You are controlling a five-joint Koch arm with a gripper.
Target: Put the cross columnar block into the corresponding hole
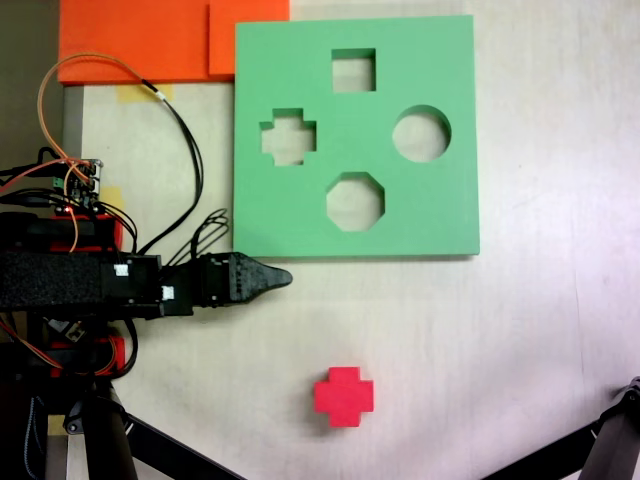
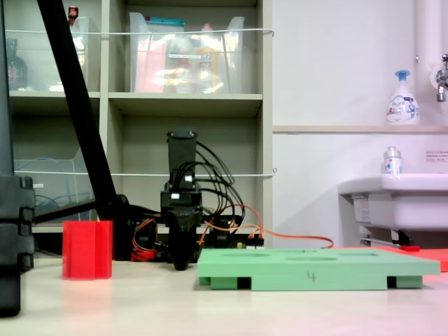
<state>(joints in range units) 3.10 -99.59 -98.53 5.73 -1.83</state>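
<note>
Fixed view from above. The gripper (image 1: 283,277) lies low along the desk's left side, pointing right, its tip just off the bottom-left corner of the green board (image 1: 300,220). The jaws taper to a single dark point, so whether they are parted or together cannot be told. The block (image 1: 344,396), red and plus-shaped, stands alone near the desk's bottom edge, well apart from the gripper and held by nothing. The cross hole (image 1: 288,137) is in the board's left part, empty; a square hole (image 1: 354,70), a round hole (image 1: 421,134) and an octagonal hole (image 1: 355,201) are also empty. An orange sheet (image 1: 150,40) lies at the desk's top-left corner.

Fixed view from desk level. The gripper (image 2: 181,264) hangs tip-down, close to the desk, between the block (image 2: 87,250) at left and the board (image 2: 308,268) at right. One tip shows here too, which does not settle whether the jaws are parted or together. The block stands upright on the desk.

Step in hand, as judged: reaching for the block; nothing is placed yet. To do it well, the jaws should open, descend over the block across two opposite arms, and grip squarely, since the foam may yield. The cross's arms already line up with the hole's arms and must be kept so before lowering.
</note>
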